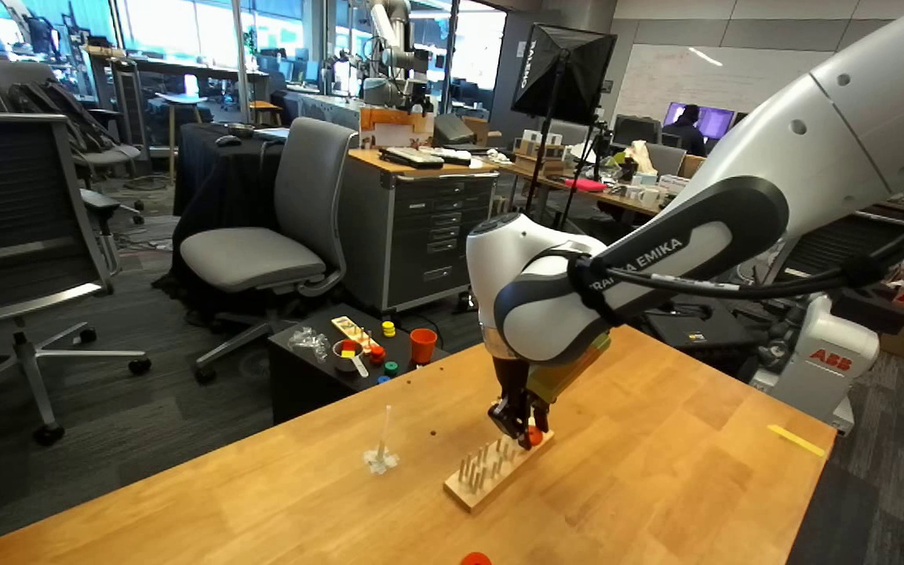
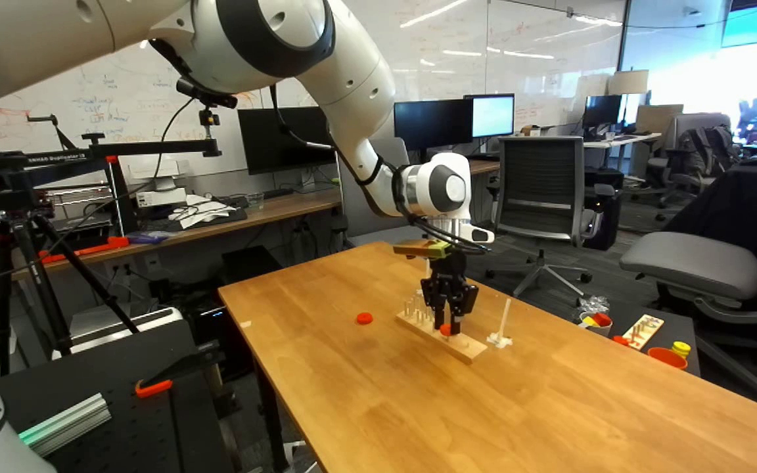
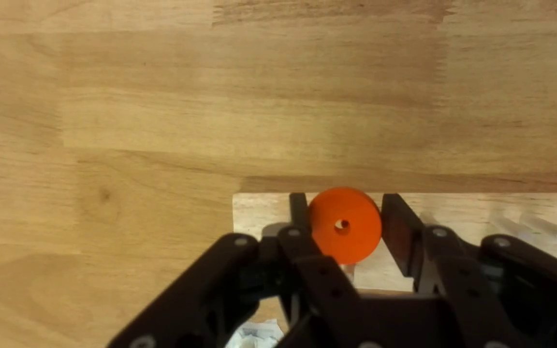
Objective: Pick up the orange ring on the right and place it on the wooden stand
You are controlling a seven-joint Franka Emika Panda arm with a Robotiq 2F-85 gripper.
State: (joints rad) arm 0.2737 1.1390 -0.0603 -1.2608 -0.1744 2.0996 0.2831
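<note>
My gripper [image 3: 345, 224] is shut on an orange ring [image 3: 348, 246], with a finger pad touching each side of it. In both exterior views, the gripper [image 1: 534, 434] [image 2: 447, 327] points down at one end of the pale wooden stand [image 1: 469, 497] [image 2: 472, 348]. The held ring [image 1: 535, 436] [image 2: 445, 330] is low over that end, roughly flat. The stand [image 3: 259, 205] lies beneath it in the wrist view. I cannot tell whether a peg is inside the ring's hole. Several short pegs [image 2: 421, 310] stand upright toward the stand's other end. A second orange ring [image 2: 365, 318] [image 1: 475, 559] lies on the table.
A thin upright stick on a whitish taped base [image 1: 380, 461] [image 2: 499, 340] stands beside the stand on the wooden table [image 2: 352, 394]. A yellow strip [image 1: 797, 441] lies near a table edge. A black side table with colourful clutter, including an orange cup [image 1: 423, 345], stands beyond the table.
</note>
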